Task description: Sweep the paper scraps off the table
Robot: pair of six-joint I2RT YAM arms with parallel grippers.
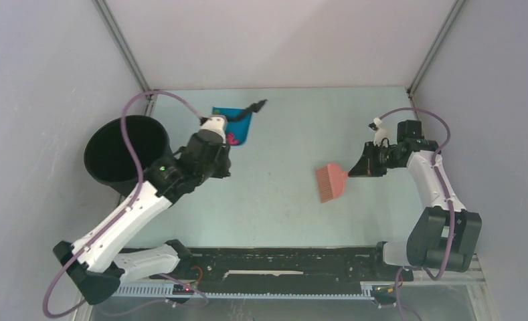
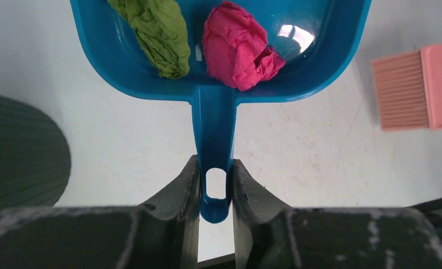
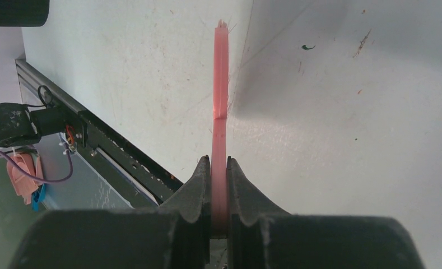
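Finding: the collecting step appears largely complete; emptying is judged to be the step in hand.

The left gripper (image 2: 215, 174) is pinched on the handle of the blue dustpan (image 2: 109, 61), its jaws closed on either side of the handle's hanging hole. Two paper scraps lie inside the pan near its back wall: a green scrap (image 2: 159, 36) and a magenta scrap (image 2: 238, 47), just beside one another.

The right gripper (image 3: 219, 168) is pressed together on the flat handle of the pink brush (image 1: 331, 182), which is well apart from the dustpan, over the middle of the worktop (image 1: 281, 134).

A dark item (image 1: 255, 105) sticks out from the dustpan's far corner; whether it is a scrap cannot be told. A few small flecks show on the worktop in the right wrist view; too small to classify.

The black bin (image 1: 100, 175) stands at the worktop's left edge, near the left arm.

Assessment: the next move calls for carrying the pan level to the bin and tipping it without spilling. The dark item should be checked beforehand.
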